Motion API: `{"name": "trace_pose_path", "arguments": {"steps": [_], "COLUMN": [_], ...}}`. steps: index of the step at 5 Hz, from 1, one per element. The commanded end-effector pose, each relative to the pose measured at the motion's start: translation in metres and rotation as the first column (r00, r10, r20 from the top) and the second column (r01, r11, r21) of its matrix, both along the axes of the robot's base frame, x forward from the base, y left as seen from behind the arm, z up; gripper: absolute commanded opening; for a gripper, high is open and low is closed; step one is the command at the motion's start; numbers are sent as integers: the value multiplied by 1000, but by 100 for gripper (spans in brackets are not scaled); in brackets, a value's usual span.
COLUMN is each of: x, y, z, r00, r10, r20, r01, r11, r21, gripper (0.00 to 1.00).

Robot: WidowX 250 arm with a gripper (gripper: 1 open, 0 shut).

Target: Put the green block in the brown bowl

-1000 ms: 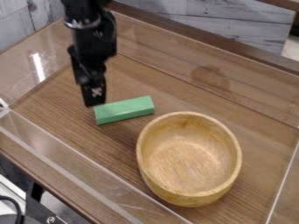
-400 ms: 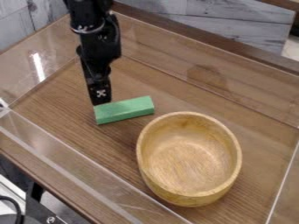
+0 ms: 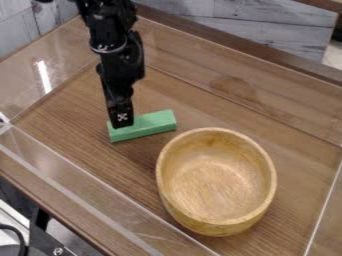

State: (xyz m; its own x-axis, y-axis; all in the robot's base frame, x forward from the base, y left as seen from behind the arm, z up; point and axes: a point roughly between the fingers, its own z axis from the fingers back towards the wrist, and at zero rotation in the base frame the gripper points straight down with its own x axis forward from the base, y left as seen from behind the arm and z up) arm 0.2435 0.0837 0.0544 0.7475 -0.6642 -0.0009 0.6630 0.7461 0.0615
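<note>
The block lies flat on the counter, left of and behind the bowl, close to the bowl's rim but apart from it. The bowl sits nearer the front right. The end effector points down over the block's left end.

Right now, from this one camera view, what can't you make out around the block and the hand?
- Left end of the green block: covered by the hand, so contact or clearance is unclear.
- Hand's fingers: seen as one dark shape with a white mark; the gap between them does not show from this angle.
- Arm above the hand: cut off by the top edge.
- Near wall of the brown bowl: its rim hides the inner base on that side.
</note>
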Motion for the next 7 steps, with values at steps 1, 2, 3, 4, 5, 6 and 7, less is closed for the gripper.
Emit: {"name": "trace_pose_path", "arguments": {"steps": [1, 2, 3, 4, 5, 6, 7], "x": [11, 14, 16, 18, 19, 16, 12], "y": [1, 1, 1, 2, 1, 0, -2], "z": [3, -2, -6, -9, -12, -10, -6], "r00": [999, 999, 999, 999, 999, 999, 998], "r10": [-10, -6, 1, 10, 18, 40, 67], "r20": [43, 42, 40, 38, 34, 16, -10], "r01": [9, 5, -1, -9, -17, -40, -67], "r11": [1000, 1000, 1000, 1000, 1000, 999, 996], "r21": [12, 7, 1, -7, -16, -34, -53], "gripper": [100, 100, 100, 100, 0, 0, 0]}}
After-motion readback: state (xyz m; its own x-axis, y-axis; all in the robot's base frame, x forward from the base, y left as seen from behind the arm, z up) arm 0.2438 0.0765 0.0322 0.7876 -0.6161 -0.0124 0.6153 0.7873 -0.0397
